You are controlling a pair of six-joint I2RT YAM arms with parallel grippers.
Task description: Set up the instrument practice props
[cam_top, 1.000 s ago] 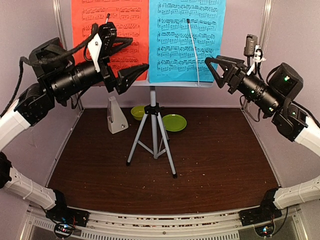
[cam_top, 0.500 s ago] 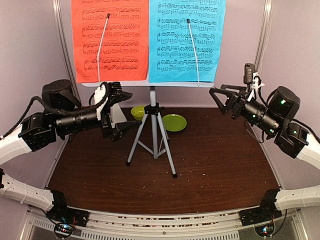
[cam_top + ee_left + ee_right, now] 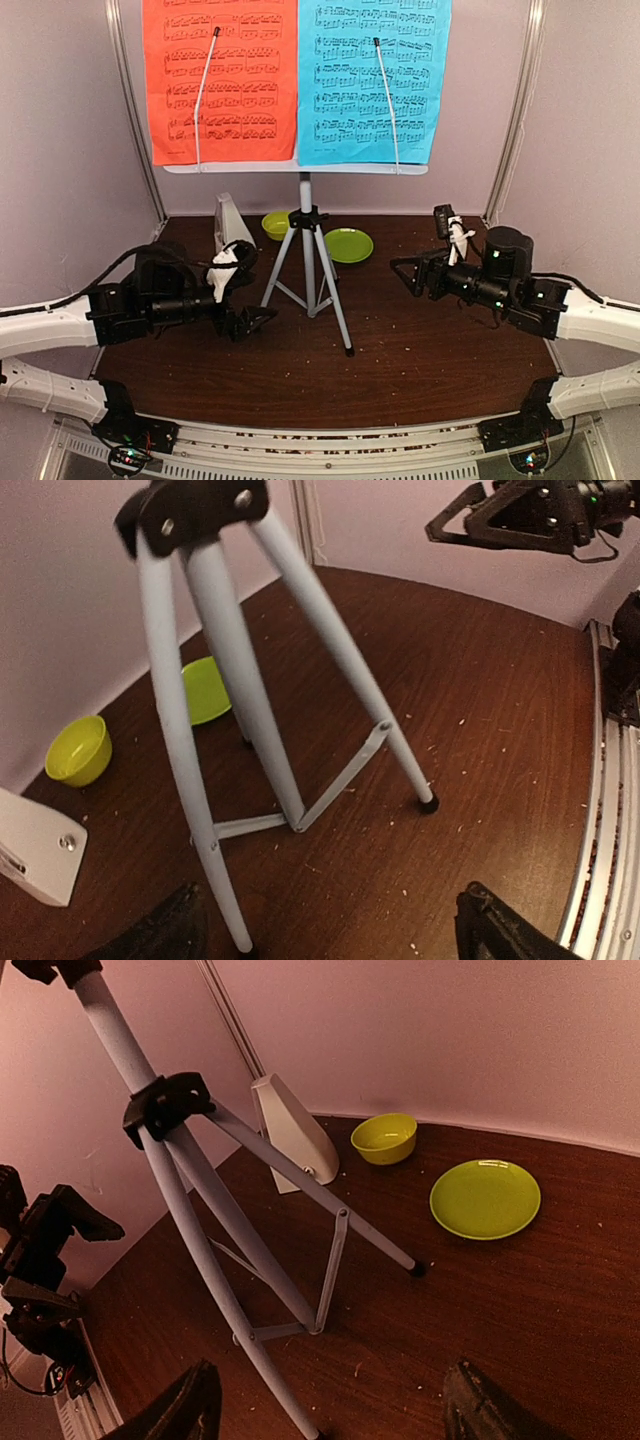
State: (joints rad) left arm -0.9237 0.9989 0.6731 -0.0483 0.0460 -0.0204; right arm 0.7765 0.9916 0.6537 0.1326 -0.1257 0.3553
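Your left gripper (image 3: 252, 300) and right gripper (image 3: 405, 275) hang with jaws spread and empty, the tripod (image 3: 307, 265) standing between them. It looks light and stiff, but tippy under that desk (image 3: 300, 168). Grip it just below the black joint (image 3: 303, 218).

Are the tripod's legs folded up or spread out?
Spread out. The tripod stands with its three legs splayed wide apart.

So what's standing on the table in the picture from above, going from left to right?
whitish pyramid metronome → lime-green bowl → tripod's black hub → lime-green plate. The tripod's legs spread across the bowl and plate, so only its hub is placed.
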